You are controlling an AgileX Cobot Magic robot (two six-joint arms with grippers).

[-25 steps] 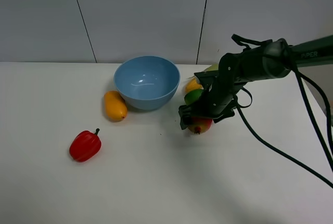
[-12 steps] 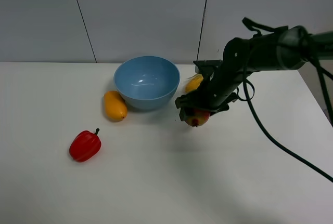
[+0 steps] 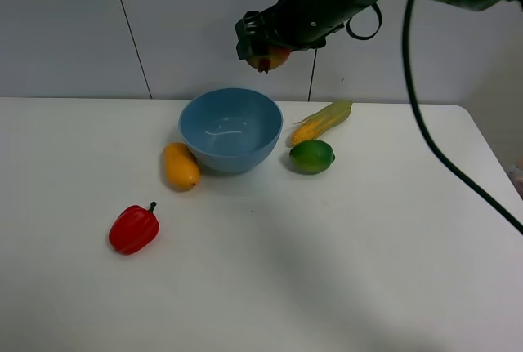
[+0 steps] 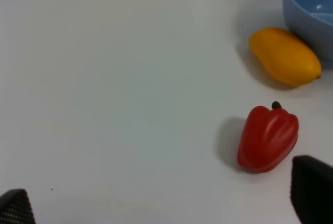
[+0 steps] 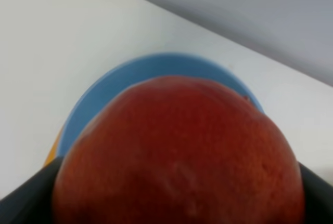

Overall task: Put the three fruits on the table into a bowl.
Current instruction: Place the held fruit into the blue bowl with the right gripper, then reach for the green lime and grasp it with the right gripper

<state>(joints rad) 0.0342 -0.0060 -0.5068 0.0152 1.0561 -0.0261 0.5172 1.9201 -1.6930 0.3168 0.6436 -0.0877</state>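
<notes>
1. The white table [image 3: 327, 270] carries five things.
2. The blue bowl [image 3: 233, 152] stands upright near the back edge.
3. The mango [image 3: 181, 166] lies close against the bowl's left side.
4. The pepper [image 3: 133, 229] lies front-left of the mango, apart from it.
5. The corn [image 3: 320, 122] lies slantwise just right of the bowl.
6. The lime [image 3: 311, 156] sits just in front of the corn.

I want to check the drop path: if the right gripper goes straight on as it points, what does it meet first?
Probably the bowl. The right gripper, shut on the red fruit, points down at it; the wrist view shows the blue rim behind the fruit. Hollow or rim first: unclear.
</notes>
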